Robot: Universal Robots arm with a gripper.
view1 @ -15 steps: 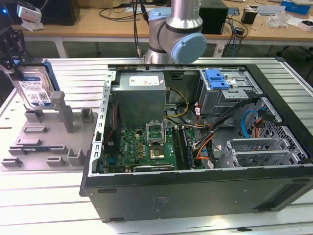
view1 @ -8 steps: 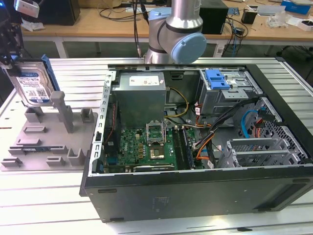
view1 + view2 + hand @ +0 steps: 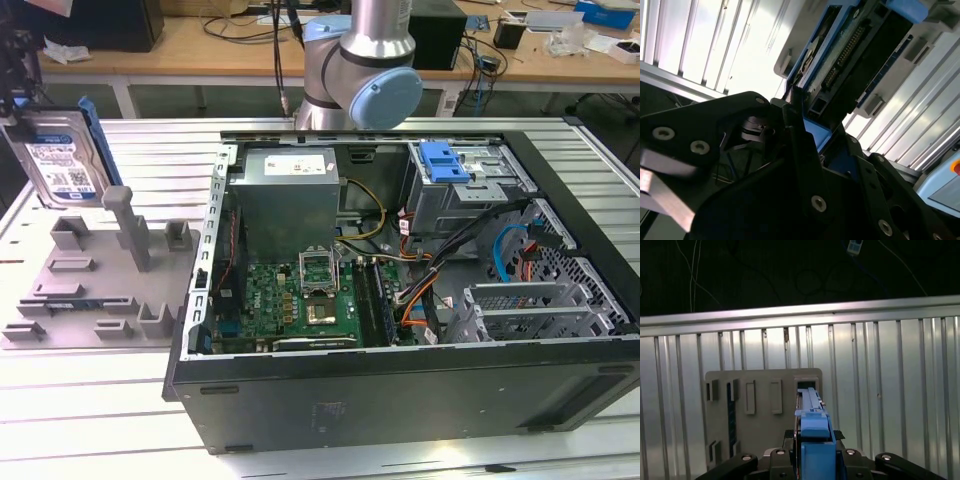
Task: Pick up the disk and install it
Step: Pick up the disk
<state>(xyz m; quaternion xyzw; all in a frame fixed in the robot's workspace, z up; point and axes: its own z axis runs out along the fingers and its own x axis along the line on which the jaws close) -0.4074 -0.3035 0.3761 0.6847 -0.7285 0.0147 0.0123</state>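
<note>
The gripper (image 3: 813,454) has its jaws closed on the disk (image 3: 814,432); in the first wrist view the blue carrier edge sits squeezed between them. In the second wrist view one dark finger (image 3: 797,132) presses against the disk (image 3: 850,62) beside its connector end. In the exterior view the disk (image 3: 58,160) stands upright at the far end of the grey slotted fixture (image 3: 90,300), on the exterior view's left, label facing the camera; whether it touches the fixture cannot be told. The fixture (image 3: 762,430) lies on the ribbed aluminium tabletop (image 3: 100,420). On the exterior view's right of it lies the open computer case (image 3: 400,400), with a motherboard (image 3: 300,300), a power supply (image 3: 290,195) and a blue-fronted drive bay (image 3: 445,162) at its far side. The arm (image 3: 365,60) rises beyond the case.
</note>
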